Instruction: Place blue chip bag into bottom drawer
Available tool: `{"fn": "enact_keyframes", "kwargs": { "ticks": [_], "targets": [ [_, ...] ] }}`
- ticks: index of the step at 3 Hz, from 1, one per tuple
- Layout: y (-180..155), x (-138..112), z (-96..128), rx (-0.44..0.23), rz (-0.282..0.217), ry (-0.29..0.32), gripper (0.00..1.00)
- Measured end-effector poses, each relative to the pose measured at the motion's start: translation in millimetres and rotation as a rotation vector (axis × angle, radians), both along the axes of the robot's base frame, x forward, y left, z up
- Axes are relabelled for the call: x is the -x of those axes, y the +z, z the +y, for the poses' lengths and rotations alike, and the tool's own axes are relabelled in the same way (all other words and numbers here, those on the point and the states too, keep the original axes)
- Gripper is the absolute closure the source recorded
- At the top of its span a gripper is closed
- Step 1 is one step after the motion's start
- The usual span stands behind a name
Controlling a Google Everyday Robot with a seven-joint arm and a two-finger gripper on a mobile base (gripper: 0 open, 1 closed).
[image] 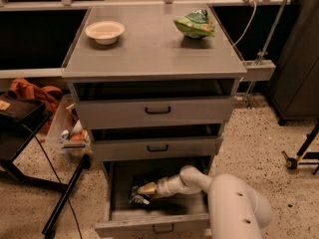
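Note:
The bottom drawer point(149, 224) of the grey cabinet stands pulled open. The blue chip bag point(136, 195) lies crumpled inside it at the left, dark with silvery patches. My white arm reaches into the drawer from the right, and the gripper point(144, 190) is right at the bag, touching or just above it. The bag partly hides behind the gripper's tip.
A white bowl point(104, 32) and a green chip bag point(195, 25) sit on the cabinet top point(149, 49). Two taller drawers point(157, 111) above hang slightly open. A black stand point(30, 148) and a bin of clutter point(72, 133) are on the floor at the left.

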State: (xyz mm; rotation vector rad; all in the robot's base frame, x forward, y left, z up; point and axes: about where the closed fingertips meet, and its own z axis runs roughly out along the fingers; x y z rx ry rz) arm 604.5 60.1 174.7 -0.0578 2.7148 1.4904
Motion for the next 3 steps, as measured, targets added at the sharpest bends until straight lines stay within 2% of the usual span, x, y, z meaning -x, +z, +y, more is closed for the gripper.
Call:
{"fn": "enact_keyframes", "kwargs": {
  "ticks": [1, 2, 3],
  "targets": [
    [1, 0, -3, 0.0, -0.001, -0.003, 0.0],
    [1, 0, -3, 0.0, -0.001, -0.003, 0.0],
    [16, -3, -18, 0.022, -0.02, -0.029, 0.0]
  ]
}}
